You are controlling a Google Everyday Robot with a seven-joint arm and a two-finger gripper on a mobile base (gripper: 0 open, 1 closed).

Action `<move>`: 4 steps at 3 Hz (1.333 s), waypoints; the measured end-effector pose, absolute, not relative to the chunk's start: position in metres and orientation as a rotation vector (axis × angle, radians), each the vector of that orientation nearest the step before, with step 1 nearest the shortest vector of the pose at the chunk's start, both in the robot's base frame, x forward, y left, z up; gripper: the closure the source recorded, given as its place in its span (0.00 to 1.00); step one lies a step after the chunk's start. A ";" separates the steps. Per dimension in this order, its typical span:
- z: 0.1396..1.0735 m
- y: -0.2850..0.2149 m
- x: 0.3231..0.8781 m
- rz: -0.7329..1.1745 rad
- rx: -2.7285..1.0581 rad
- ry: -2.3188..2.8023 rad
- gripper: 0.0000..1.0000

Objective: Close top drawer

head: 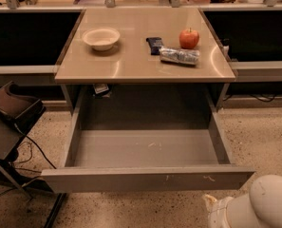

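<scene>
Nothing legible shows: no text, brand, number or sign. On the table [131, 65], toward its far right, the dark packet [154, 44] and the silver wrapper [179, 56] carry print too blurred to read. A small tag [100, 88] just under the table's front edge, left of centre, is also illegible. The pale marks on the top drawer [145, 178] front, below the table, are scuffs, not letters. The hand [217, 213], low and right of the table, shows no lettering.
</scene>
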State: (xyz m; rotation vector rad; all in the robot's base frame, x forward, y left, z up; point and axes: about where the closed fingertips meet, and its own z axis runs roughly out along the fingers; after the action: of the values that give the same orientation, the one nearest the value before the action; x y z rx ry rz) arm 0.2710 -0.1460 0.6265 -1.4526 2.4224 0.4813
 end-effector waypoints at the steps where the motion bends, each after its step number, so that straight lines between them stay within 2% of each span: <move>1: 0.617 -0.136 0.292 0.521 -1.512 2.397 0.00; 2: 0.605 -0.122 0.330 0.581 -1.591 2.357 0.00; 3: 0.605 -0.122 0.329 0.581 -1.591 2.357 0.00; 4: 0.610 -0.117 0.368 0.593 -1.587 2.330 0.00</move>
State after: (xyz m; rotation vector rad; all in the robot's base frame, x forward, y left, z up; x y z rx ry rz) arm 0.3679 -0.1173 0.6095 -1.5870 2.3302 0.5927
